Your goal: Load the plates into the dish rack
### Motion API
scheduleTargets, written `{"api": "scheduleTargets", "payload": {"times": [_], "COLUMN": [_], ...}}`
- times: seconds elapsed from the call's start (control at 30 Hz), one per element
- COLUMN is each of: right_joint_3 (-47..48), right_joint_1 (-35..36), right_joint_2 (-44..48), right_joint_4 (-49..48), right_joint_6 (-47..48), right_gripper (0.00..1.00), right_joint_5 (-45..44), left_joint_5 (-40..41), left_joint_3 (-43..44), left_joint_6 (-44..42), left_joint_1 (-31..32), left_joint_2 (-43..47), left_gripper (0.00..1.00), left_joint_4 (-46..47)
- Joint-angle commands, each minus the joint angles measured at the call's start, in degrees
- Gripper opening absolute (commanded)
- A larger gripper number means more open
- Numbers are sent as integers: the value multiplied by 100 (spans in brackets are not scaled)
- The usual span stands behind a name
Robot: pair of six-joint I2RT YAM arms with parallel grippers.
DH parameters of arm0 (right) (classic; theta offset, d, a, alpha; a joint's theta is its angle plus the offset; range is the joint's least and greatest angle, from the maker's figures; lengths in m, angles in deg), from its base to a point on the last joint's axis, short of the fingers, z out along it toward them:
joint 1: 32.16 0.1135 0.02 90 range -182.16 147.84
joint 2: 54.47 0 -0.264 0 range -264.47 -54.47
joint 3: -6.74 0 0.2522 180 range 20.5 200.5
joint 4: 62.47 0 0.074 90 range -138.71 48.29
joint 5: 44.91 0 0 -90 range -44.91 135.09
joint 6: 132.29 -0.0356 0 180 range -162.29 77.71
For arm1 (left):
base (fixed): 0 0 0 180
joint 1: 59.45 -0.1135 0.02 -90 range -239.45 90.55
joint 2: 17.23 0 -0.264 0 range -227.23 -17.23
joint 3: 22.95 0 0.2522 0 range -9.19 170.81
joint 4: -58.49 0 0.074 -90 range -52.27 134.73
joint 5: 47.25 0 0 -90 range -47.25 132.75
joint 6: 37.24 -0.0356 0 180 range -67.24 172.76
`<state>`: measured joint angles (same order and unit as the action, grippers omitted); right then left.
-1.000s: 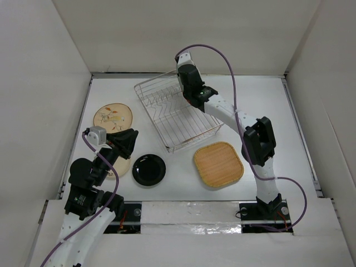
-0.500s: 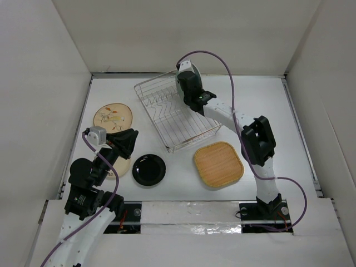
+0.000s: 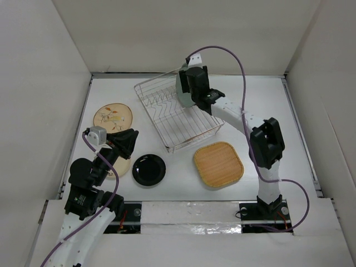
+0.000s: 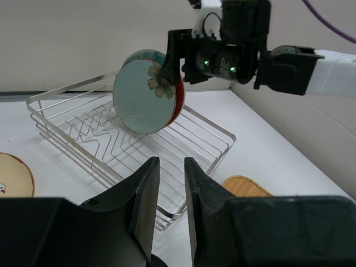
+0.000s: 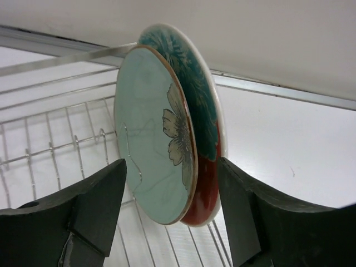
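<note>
**Top external.** The right gripper (image 3: 185, 88) is hovering over the far right part of the dish rack (image 3: 161, 114), open, by a pale green plate (image 3: 180, 95) standing on edge. A tan floral plate (image 3: 113, 118) is lying flat left of the rack. A glossy black plate (image 3: 149, 169) and a bamboo plate (image 3: 218, 163) are lying just off its near side. The left gripper (image 3: 127, 143) is hanging near-left of the rack, above a cream plate (image 3: 118, 168) that it mostly hides.

**Left wrist.** The left gripper (image 4: 171, 164) is showing its fingers (image 4: 146, 194) slightly apart, with nothing between them. Beyond it, the green plate (image 4: 146, 97) is standing upright over the rack (image 4: 83, 130), with a red patterned plate (image 4: 179, 105) against its back. Cannot tell whether their lower rims are touching the wires.

**Right wrist.** The right gripper's (image 5: 169, 167) fingers (image 5: 94, 211) are wide apart, on either side of both plates, green (image 5: 153, 150) in front and red patterned (image 5: 203, 122) behind. The rack (image 5: 55, 144) wires are showing behind them.
</note>
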<state>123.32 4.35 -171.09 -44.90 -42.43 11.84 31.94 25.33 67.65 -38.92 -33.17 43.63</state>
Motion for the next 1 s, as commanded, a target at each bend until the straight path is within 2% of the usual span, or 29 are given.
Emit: {"api": "scheduleTargets", "payload": {"times": [0.0, 0.07, 0.13, 0.17, 0.2, 0.23, 0.43, 0.47, 0.57, 0.6, 0.7, 0.73, 0.8, 0.83, 0.9, 0.97], "right_joint_3": [-287, -613, -1271, -1526, -1790, -2341, -4734, -5259, -6060, -6264, -6887, -7047, -7406, -7478, -7514, -7549], "right_joint_1": [-74, -74, -74, -74, -74, -135, -442, -565, -916, -1240, -1899, -2015, -2244, -2410, -2490, -2631], "right_joint_2": [929, 1412, 1790, 2192, 2405, 2624, 4514, 4725, 5403, 5534, 5843, 5904, 6089, 6150, 6265, 6265], "right_joint_4": [-399, -477, -557, -644, -645, -636, -716, -594, 187, 564, 1136, 1174, 1226, 1210, 1305, 1280], "right_joint_6": [-530, -627, -758, -916, -1004, -1153, -2366, -2507, -2999, -3253, -3517, -3536, -3615, -3650, -3729, -3756], "right_gripper": [72, 71, 48, 19, 5, 0, 0, 0, 0, 0, 19, 36, 53, 64, 80, 85], "right_joint_5": [669, 820, 1075, 1328, 1426, 1479, 2244, 2218, 2157, 2339, 2788, 3016, 3263, 3569, 3607, 3553], "left_joint_5": [-97, -97, -97, -97, -106, -106, -123, -141, -150, -141, -132, -115, -132, -123, -132, -115], "left_joint_3": [28, 28, 19, 19, 19, 19, 19, 11, 11, 11, 11, 11, 2, 2, 2, 2], "left_joint_6": [-31, -31, -31, -31, -22, -30, -4, -13, -4, 5, 5, 13, 5, 13, 13, 5], "left_joint_1": [21, 21, 21, 21, 21, 21, 21, 21, 21, 21, 21, 21, 21, 21, 21, 21], "left_joint_2": [21, 30, 39, 56, 56, 65, 127, 135, 179, 223, 285, 294, 311, 320, 337, 364], "left_gripper": [22, 22, 22, 22, 22, 22, 22, 22, 22, 22, 22, 22, 22, 22, 22, 22], "left_joint_4": [295, 295, 295, 295, 295, 295, 304, 312, 313, 313, 313, 313, 313, 313, 313, 304]}}
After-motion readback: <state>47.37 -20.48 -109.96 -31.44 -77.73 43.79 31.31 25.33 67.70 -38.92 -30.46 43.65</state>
